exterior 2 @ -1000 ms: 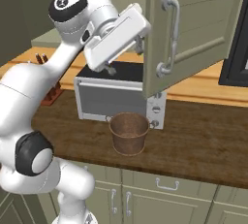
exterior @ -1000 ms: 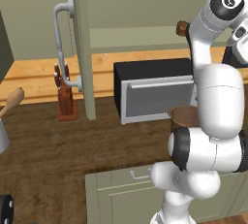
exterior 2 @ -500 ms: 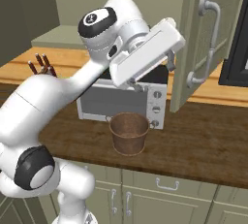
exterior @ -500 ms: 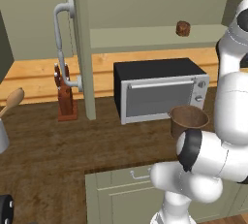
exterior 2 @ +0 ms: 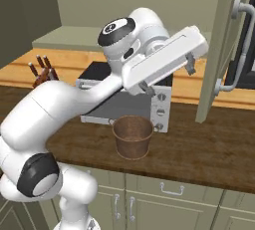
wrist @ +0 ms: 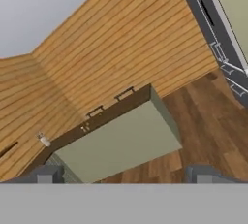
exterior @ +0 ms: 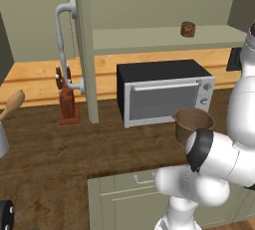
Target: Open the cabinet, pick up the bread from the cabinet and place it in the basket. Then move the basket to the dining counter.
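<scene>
The cabinet stands open: its left door [exterior: 82, 50] with a curved grey handle [exterior: 64, 45] swings out, and its right door [exterior 2: 219, 50] hangs wide. The bread [exterior: 188, 29], a small dark-brown lump, rests on the cabinet shelf above the toaster oven. The brown basket [exterior 2: 132, 134] stands on the dark counter in front of the oven, also seen as the basket [exterior: 193, 124]. My gripper [exterior 2: 169, 76] hovers open above the basket, left of the right door's handle [exterior 2: 234, 50] and apart from it. Nothing lies between its fingertips [wrist: 46, 174]. The dining counter is in the hand view.
A black and silver toaster oven [exterior: 164, 97] sits behind the basket. A knife block [exterior: 67, 99] stands at the left by the door's edge, a wooden spoon [exterior: 12, 104] further left. The olive dining counter with a dark top edge [wrist: 116, 140] stands against a light plank wall.
The right door has swung further open to the right, and my hand has swept right with it. In the left base view my arm has left the shelf area, uncovering the bread.
</scene>
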{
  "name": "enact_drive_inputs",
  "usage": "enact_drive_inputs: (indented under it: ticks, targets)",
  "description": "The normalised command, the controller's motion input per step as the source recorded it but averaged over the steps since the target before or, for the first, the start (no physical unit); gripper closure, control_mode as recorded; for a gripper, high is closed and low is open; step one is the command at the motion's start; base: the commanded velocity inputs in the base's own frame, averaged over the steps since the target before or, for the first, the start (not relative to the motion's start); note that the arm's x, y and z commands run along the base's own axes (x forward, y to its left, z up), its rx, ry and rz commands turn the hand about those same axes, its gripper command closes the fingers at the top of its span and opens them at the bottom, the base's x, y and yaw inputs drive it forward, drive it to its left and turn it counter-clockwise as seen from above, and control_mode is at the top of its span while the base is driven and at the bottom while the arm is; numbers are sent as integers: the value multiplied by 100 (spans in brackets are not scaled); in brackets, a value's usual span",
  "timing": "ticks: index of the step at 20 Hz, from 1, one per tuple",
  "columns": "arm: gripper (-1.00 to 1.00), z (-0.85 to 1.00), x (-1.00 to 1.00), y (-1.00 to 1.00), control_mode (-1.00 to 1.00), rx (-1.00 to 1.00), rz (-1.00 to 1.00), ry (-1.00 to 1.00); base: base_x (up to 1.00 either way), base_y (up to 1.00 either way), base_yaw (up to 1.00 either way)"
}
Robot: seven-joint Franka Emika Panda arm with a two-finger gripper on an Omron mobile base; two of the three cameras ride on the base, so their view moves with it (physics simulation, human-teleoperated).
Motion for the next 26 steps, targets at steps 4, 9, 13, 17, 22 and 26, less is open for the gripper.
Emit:
enact_drive_inputs:
  ticks: [4,9,13,17,22,26]
  targets:
    - [-100,-27,-55,100,-100,-6,24,4,0,0,0]
    - [-100,0,-8,100,-100,-10,40,26,0,0,0]
    - [-100,2,-9,100,-100,-1,61,46,0,0,0]
    - [-100,14,0,63,-100,0,69,45,0,0,0]
    - [-100,5,4,28,-100,3,71,53,0,0,0]
    - [-100,1,23,1,-100,24,66,47,0,0,0]
